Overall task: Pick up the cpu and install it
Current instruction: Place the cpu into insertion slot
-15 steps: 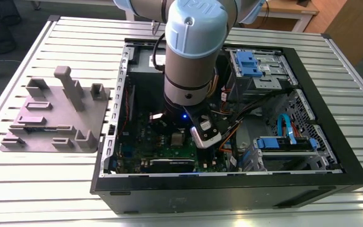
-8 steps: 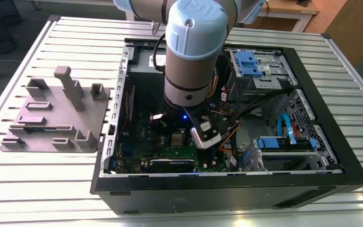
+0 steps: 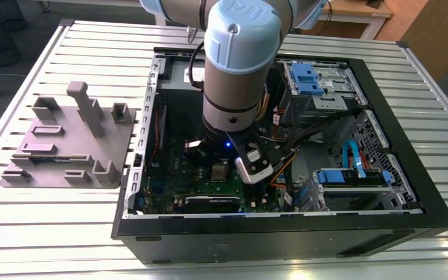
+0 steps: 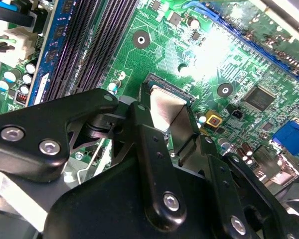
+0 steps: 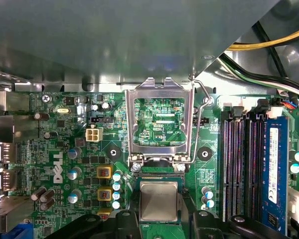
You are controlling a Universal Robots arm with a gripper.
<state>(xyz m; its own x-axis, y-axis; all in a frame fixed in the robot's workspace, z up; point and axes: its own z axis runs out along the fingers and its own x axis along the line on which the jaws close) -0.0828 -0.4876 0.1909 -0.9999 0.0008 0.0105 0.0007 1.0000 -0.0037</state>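
Observation:
The cpu (image 5: 158, 200), a small square chip with a shiny silver top, lies level over the dark socket on the green motherboard (image 5: 65, 149) inside the open computer case. My gripper (image 5: 159, 215) reaches down into the case, and its black fingers (image 4: 142, 129) stand tight against two opposite sides of the cpu (image 4: 167, 112). In the exterior view the cpu (image 3: 220, 170) shows as a bright square beside the gripper (image 3: 232, 169). The socket's metal load plate (image 5: 162, 122) is swung up and open just beyond the chip. Whether the chip is seated in the socket I cannot tell.
Black memory slots (image 5: 239, 164) and a blue-edged stick run close beside the socket. A grey metal box (image 5: 114, 40) overhangs the board. Cables (image 3: 317, 134) and blue drive bays (image 3: 310, 79) crowd the case's exterior-view right. A grey fixture block (image 3: 68, 146) sits outside on the slatted table.

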